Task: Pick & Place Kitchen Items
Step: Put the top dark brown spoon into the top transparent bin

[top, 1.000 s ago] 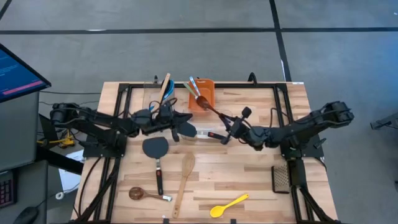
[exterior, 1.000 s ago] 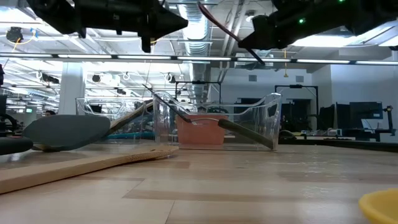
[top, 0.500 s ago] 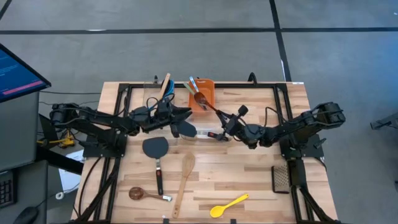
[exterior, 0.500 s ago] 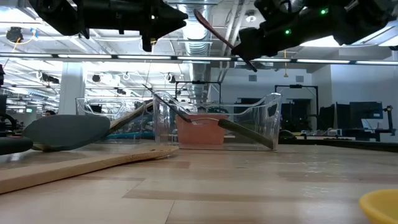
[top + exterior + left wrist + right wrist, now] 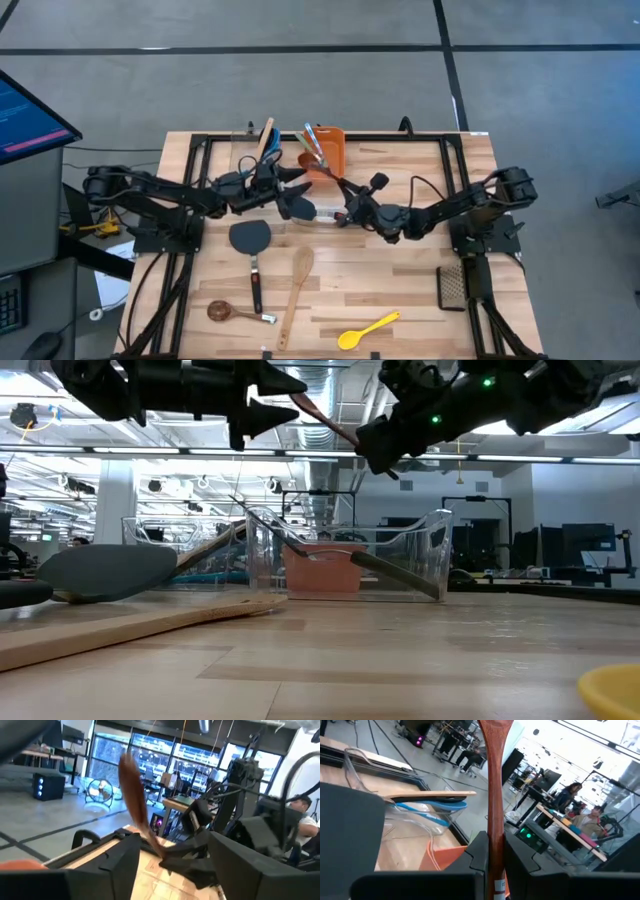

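Right gripper clamped on reddish wooden spoon, held aloft over orange bin at back of surface; left gripper raised just beside spoon bowl, jaws spread apart

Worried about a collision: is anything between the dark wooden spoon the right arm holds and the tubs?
No. The left end effector, open, hovers right beside the spoon held by the right end effector.
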{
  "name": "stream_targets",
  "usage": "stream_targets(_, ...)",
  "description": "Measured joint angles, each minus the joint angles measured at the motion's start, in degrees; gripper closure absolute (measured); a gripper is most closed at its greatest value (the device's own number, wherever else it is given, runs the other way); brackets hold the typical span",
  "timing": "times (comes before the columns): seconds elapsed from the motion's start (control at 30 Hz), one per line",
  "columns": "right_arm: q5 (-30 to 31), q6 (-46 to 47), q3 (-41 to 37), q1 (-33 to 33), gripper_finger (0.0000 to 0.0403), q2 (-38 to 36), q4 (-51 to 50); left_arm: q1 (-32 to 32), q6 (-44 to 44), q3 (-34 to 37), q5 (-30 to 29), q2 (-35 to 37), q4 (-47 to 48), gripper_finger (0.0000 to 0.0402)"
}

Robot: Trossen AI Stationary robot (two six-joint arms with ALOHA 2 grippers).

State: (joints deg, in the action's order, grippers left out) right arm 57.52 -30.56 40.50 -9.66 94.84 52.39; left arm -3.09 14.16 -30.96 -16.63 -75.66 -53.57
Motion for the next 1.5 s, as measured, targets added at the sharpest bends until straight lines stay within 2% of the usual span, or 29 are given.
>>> stream_targets(0.2, -0.3, -1.5, 2.0, -0.8, 0.0375, 2.1, 0.1, 0.0, 0.2, -2.8, -1.1, -5.0, -0.6, 0.0158)
stream_targets(0.47, 0.9, -1.6, 2.2, -0.9, 0.0375, 2.2, -0.9, -1.8, -0.4, -7.9, -1.9, -10.3, -2.4, 0.0165)
stream_targets(0.67, 1.0, -2.4, 2.2, -0.9, 0.0375, 2.2, -1.3, -2.5, -0.2, -8.0, -1.9, -10.4, -2.3, 0.0212)
stream_targets(1.13, 0.9, -2.7, 2.1, -0.8, 0.0375, 2.2, -1.2, -2.4, -0.5, -8.0, -1.4, -10.4, -2.5, 0.0388)
stream_targets(1.3, 1.0, -2.7, 2.1, -0.8, 0.0369, 2.2, -1.2, -2.4, -2.5, -8.0, -1.1, -10.4, -2.5, 0.0393)
stream_targets(1.5, 1.9, -0.8, 2.1, -1.9, 0.029, 1.9, -1.8, -2.6, -5.0, -7.9, -1.2, -10.2, -1.5, 0.0396)
